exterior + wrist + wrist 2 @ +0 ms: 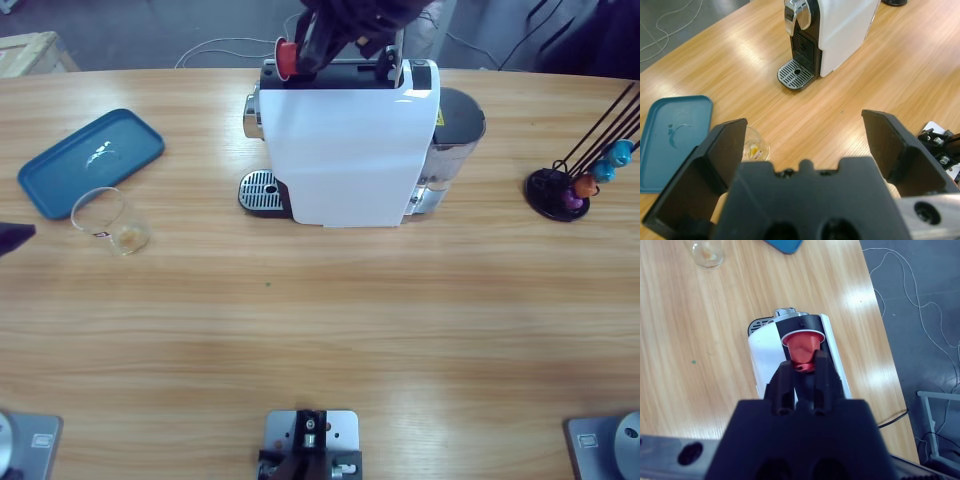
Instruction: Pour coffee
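**Capsule held over the machine, glass not yet at the spout**

Right gripper [300, 50], seen from above, is clenched on a red capsule [286, 55] at the top rear of the white coffee machine [345, 150]. A glass cup [108, 220] is set beside a blue tray [90, 160], well apart from the drip grate [262, 192], which carries nothing. Only a trace of tan coffee [130, 236] is seen at the cup's bottom. Brewing and pouring are judged as still ahead. Open table lies between cup and grate; a capsule rack [570, 190] stands far off near the other end.

Along the left wrist, the left gripper [805, 145] is spread wide and holds nothing, above and short of the glass cup [755, 147]. Tray [670, 135] sits just beside the cup, so little room is left on that side.

Along the right wrist, the capsule [803, 347] is pinched above the machine's black top [805, 326]. The table's far edge runs close behind the machine.
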Robot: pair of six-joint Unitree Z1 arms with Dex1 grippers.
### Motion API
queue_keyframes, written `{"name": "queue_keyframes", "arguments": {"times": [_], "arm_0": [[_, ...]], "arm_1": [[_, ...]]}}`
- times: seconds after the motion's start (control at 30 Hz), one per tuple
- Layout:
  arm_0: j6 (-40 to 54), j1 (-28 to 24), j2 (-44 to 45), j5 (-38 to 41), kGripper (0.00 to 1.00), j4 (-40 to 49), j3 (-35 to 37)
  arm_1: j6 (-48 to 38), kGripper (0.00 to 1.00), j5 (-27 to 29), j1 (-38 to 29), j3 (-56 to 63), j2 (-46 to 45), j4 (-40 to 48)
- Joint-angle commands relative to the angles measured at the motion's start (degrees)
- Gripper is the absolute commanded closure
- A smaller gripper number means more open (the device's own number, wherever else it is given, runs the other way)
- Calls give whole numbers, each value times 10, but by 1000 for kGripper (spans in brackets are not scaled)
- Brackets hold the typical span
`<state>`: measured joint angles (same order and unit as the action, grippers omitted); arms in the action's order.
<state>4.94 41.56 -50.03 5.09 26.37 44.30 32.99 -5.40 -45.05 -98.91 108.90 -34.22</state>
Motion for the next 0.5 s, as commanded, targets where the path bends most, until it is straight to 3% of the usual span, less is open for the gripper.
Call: {"name": "queue_keyframes", "arguments": {"times": [0.03,0.43,0.47,0.5], "arm_0": [[4,5,11,5,9,4,-25],[4,5,7,4,9,3,-27],[4,5,7,4,9,3,-27],[4,5,7,4,9,3,-26]], "arm_1": [[8,1000,-2,13,2,43,9],[7,1000,-10,13,8,53,9],[7,888,-8,13,11,53,7],[6,706,-6,13,14,52,7]]}}
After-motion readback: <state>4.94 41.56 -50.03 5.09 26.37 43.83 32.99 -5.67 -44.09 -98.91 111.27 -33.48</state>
